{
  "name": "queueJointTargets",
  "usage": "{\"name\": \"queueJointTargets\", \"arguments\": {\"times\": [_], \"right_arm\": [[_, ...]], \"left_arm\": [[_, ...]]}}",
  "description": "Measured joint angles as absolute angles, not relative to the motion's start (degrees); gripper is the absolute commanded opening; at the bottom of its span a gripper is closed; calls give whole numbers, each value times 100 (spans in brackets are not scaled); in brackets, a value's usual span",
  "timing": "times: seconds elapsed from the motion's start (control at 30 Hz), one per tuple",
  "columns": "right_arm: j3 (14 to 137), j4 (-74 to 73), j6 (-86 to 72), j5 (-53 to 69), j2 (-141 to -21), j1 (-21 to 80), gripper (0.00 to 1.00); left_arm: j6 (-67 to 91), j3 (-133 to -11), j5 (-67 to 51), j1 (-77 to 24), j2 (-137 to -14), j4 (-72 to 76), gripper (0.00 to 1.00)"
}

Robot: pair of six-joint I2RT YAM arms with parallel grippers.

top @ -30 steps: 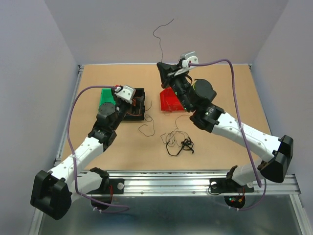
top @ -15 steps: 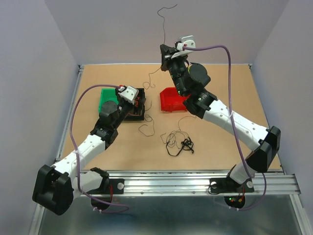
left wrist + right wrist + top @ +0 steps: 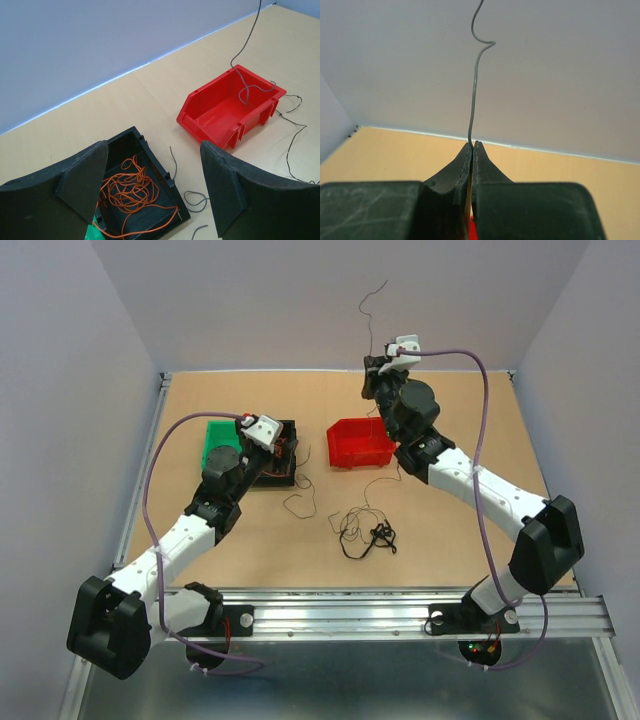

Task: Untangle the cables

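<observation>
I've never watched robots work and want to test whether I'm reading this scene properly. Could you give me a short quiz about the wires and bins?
1. True or false: the right gripper is shut on a grey wire and holds it up in the air.
2. Pick one: the orange cable lies in A) the red bin, B) the black bin, C) neither.
3. Short answer: which bin does the held wire hang down into?

Key: 1 true. 2 B. 3 the red bin; the wire loops inside it, then ends there.
</observation>
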State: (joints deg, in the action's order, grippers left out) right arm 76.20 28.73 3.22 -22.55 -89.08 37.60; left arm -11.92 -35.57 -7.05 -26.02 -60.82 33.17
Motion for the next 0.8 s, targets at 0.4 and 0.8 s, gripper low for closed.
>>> {"name": "queueJointTargets", "arguments": {"times": [0.4,0.8], "right_arm": [[5983,3647,-366,-2064,-8250,3378,1],[5452,2904,-1103,-1758,-8272,3382,0]], "left_arm": [[-1192,-3557,-714,-2563,-6099,3317,85],[-1192,-3557,-753,-2539,-6099,3317,85]]}}
